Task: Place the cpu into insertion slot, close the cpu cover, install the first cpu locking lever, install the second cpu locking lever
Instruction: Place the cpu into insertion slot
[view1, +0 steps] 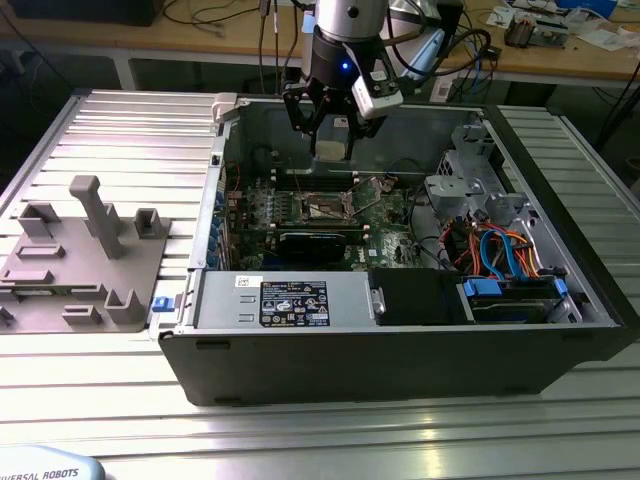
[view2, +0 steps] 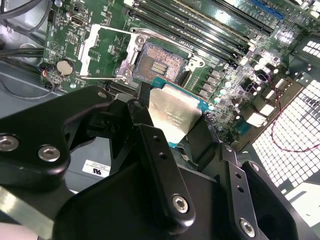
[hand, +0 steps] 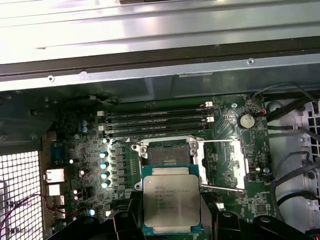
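Up close, the hand (view2: 172, 122) was clenched on the cpu (hand: 171, 202), black fingers (view2: 150, 145) gripping its edges. It hung in the air over the green motherboard (hand: 80, 150), not in the insertion slot (hand: 165, 154) yet. The slot sat bare, with the cpu cover (hand: 222, 167) flipped open beside it. The open PC case (view1: 400, 350) sat on the desk (view1: 300, 430).

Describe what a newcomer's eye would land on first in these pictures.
The silver-topped cpu is clamped in the gripper above the green motherboard, inside the open computer case. On the board, the insertion slot lies bare, with the cpu cover flipped open beside it.
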